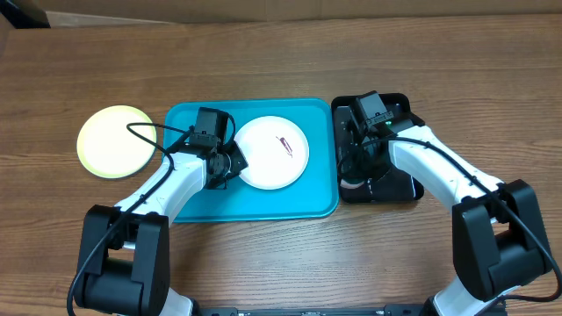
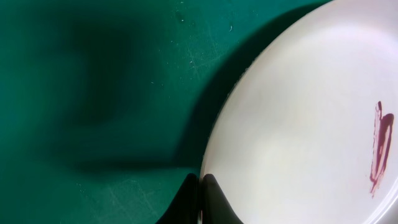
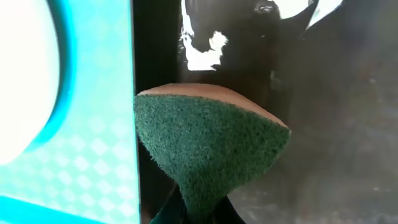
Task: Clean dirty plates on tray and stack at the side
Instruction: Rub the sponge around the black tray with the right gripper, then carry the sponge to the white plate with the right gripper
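On tray (image 1: 189,200) — left gripper (image 2: 200,198) tight on white plate (image 1: 263,167) rim; right gripper (image 3: 196,214), alongside, tight on sponge (image 3: 208,146).

Smudged white plate (image 1: 273,152) on turquoise tray (image 1: 189,206); yellow-green plate (image 1: 114,140) beside tray.

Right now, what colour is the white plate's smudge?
Reddish-purple smudge on white plate; left wrist view best.
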Controlling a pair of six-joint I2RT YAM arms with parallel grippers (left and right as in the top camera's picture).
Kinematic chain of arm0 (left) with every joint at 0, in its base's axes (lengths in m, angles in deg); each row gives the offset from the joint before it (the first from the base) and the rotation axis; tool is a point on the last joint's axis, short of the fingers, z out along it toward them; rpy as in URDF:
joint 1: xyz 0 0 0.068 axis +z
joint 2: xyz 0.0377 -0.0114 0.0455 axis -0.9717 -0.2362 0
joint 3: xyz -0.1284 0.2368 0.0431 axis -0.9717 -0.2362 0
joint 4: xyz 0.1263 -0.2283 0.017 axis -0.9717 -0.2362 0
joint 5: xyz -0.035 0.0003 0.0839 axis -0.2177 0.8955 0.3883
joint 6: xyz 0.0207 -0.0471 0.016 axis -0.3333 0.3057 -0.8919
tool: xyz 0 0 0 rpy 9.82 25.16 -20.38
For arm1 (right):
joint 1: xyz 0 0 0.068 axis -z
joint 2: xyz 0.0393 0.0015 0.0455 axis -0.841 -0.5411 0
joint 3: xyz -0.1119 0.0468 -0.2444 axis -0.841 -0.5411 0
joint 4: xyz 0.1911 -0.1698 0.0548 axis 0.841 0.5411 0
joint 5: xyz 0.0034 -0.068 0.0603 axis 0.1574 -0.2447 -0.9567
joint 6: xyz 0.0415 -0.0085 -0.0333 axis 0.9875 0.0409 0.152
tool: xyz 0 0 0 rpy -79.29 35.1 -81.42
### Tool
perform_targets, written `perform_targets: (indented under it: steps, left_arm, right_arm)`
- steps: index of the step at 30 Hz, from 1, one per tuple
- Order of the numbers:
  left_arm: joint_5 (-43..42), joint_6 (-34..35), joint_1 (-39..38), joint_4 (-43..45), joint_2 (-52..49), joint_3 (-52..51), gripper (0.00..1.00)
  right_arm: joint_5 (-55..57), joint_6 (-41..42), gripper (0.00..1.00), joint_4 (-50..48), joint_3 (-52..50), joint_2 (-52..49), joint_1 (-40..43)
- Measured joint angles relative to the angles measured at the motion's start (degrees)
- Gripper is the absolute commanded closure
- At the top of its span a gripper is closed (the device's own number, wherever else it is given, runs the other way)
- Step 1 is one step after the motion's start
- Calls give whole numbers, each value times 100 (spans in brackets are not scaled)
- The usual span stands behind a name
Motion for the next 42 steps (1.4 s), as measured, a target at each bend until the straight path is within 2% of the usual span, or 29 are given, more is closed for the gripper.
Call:
perform_targets:
  steps: [12,21,42]
  left_arm:
    - [0,0,0,0,0,0,96]
    - [0,-2,0,0,0,0,96]
    - [2,0,2,0,0,0,96]
  right_arm:
    - [-15,348,96,59,0,0,0]
    - [282,190,96,-140,-201,0,-11]
    - [-461,168,96,-358,-275,0,-66]
